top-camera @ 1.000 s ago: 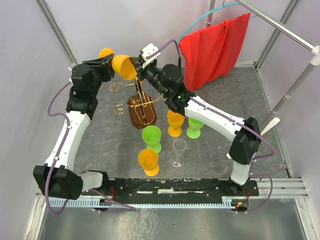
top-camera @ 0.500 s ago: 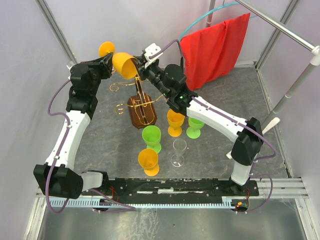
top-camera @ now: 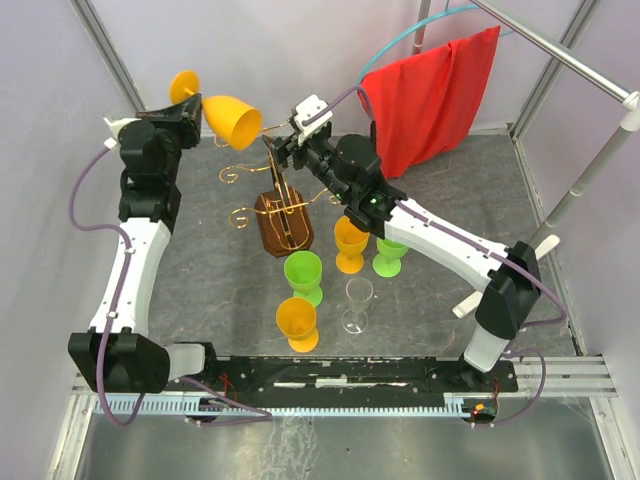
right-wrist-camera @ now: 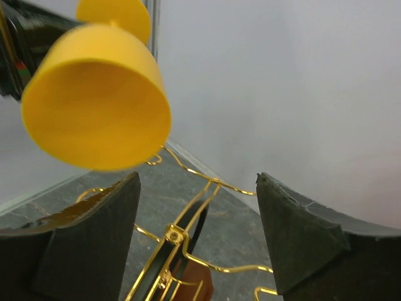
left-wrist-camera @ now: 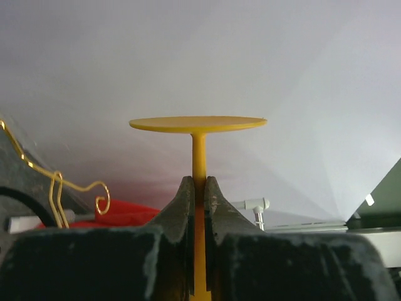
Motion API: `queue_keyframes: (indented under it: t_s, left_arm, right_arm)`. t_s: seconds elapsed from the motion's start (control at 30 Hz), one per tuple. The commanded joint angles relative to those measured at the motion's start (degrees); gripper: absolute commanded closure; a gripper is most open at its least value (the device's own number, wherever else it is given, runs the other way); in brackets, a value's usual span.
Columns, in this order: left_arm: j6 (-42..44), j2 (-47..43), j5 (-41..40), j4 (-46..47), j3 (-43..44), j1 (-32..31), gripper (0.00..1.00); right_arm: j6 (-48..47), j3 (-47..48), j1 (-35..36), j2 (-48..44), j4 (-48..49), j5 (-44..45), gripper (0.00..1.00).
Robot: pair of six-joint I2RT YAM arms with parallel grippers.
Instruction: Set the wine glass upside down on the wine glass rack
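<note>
The wine glass (top-camera: 232, 120) is yellow-orange and lies tilted in the air at the back left, bowl toward the rack. My left gripper (top-camera: 197, 108) is shut on its stem, between foot and bowl. In the left wrist view the flat foot of the wine glass (left-wrist-camera: 198, 123) stands above the left gripper (left-wrist-camera: 198, 182). The wine glass rack (top-camera: 283, 222) has a brown base and gold wire arms. My right gripper (top-camera: 285, 150) hangs open above the rack, apart from the bowl. The right wrist view shows the wine glass (right-wrist-camera: 94, 106) at upper left, the right gripper (right-wrist-camera: 197, 180) empty and the rack (right-wrist-camera: 172, 238) below.
Several other glasses stand in front of the rack: an orange glass (top-camera: 351, 243), a green glass (top-camera: 303, 272), another green glass (top-camera: 391, 250), a clear glass (top-camera: 357, 300) and an orange glass (top-camera: 297, 322). A red cloth (top-camera: 430, 95) hangs at the back right.
My right gripper opened and let go of the glass bowl. The left gripper shut on the stem and carried the glass up and to the left, away from the right gripper.
</note>
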Motion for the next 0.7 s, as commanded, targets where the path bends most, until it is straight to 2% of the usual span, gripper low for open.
queue_keyframes:
  t_s: [0.0,0.17,0.5,0.67]
  left_arm:
    - [15.42,-0.56,-2.4,2.28,6.17,1.44,0.97]
    - [31.6,-2.9,-5.53,1.7,6.34,1.45,0.97]
    - [62.04,-9.0,-15.05,1.36,4.78,1.49,0.97]
    - [72.21,-9.72,-12.7,4.42,0.19,1.92,0.97]
  right_arm:
    - [-4.03,-1.23,-0.34,-4.66,-2.43,3.64,0.12]
    - [-7.49,-0.68,-0.54,-6.31,-8.65,8.86,0.02]
    - [-9.05,-2.58,-2.24,-9.46,-15.77,12.7,0.01]
    - [-8.8,-4.18,-2.97,-11.11,-17.84,13.28,0.0]
